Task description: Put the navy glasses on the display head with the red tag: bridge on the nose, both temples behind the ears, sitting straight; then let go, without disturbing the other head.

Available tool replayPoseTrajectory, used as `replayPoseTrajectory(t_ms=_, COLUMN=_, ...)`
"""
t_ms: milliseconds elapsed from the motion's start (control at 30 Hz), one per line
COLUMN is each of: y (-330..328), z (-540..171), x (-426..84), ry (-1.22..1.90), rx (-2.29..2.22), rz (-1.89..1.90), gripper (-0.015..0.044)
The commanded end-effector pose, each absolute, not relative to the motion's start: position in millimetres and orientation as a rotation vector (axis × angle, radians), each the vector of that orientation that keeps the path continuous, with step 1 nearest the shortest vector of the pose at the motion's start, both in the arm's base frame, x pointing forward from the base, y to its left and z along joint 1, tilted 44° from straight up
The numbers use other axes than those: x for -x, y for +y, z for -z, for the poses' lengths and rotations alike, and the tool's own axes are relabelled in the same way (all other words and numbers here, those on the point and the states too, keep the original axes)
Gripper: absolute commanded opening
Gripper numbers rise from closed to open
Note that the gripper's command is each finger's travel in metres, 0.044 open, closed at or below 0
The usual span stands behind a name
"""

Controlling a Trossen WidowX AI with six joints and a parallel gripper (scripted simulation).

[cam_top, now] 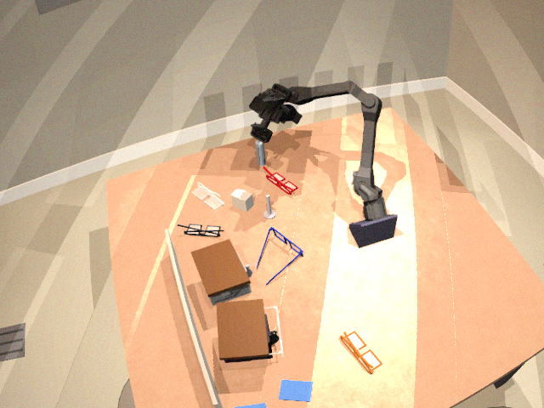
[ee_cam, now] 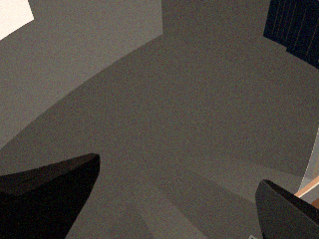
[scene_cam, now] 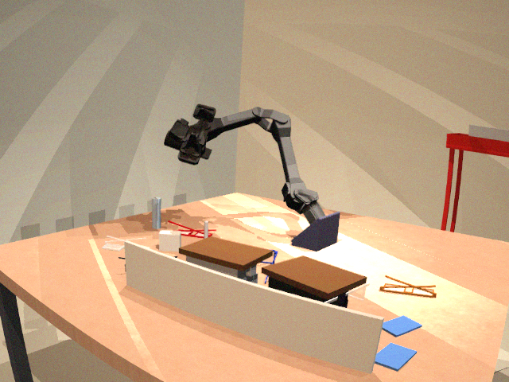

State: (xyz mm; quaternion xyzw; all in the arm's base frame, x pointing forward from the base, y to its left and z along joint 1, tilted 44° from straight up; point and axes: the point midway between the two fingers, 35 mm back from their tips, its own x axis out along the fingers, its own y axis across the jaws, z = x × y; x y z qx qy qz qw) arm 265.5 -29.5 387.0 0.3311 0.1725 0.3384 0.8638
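Note:
The navy glasses [cam_top: 286, 240] [scene_cam: 275, 256] rest on the table with both temples spread, near the stand with the grey display head [cam_top: 248, 269] [scene_cam: 248, 274]. A black display head [cam_top: 274, 337] [scene_cam: 341, 299] is beside it, with a thin white frame around its front. Brown boards [cam_top: 220, 267] [cam_top: 242, 329] [scene_cam: 226, 251] [scene_cam: 314, 276] hide most of both heads. No red tag is visible. My gripper [ee_cam: 181, 178] is open and empty, held high above the far side of the table, well away from the navy glasses.
A beige panel [cam_top: 189, 311] [scene_cam: 246, 300] stands behind the heads. Red glasses [cam_top: 280, 182], clear glasses [cam_top: 207, 195], black glasses [cam_top: 201, 230] and orange glasses [cam_top: 359, 352] lie around. A silver cylinder [cam_top: 260, 153], a white box [cam_top: 241, 200], a small post [cam_top: 268, 205] and blue pads [cam_top: 295, 390] [scene_cam: 395, 356] are also there.

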Motion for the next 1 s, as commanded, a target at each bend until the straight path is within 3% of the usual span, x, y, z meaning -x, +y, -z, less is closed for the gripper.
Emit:
replayPoseTrajectory(t_ms=0, y=-29.5, z=-387.0, x=-265.5, ry=0.362, rx=-0.694, rz=-0.709, gripper=0.0426)
replayPoseTrajectory(t_ms=233, y=-29.5, z=-387.0, x=-265.5, ry=0.362, rx=-0.694, rz=-0.709, gripper=0.0440)
replayPoseTrajectory(t_ms=533, y=-25.6, z=-268.6, x=-324.9, ry=0.875, rx=-1.075, rz=-0.260, gripper=0.0204)
replayPoseTrajectory(t_ms=967, y=0.5, z=-106.6, x=-315.5, ry=1.355, rx=-0.983, rz=0.625, gripper=0.0200)
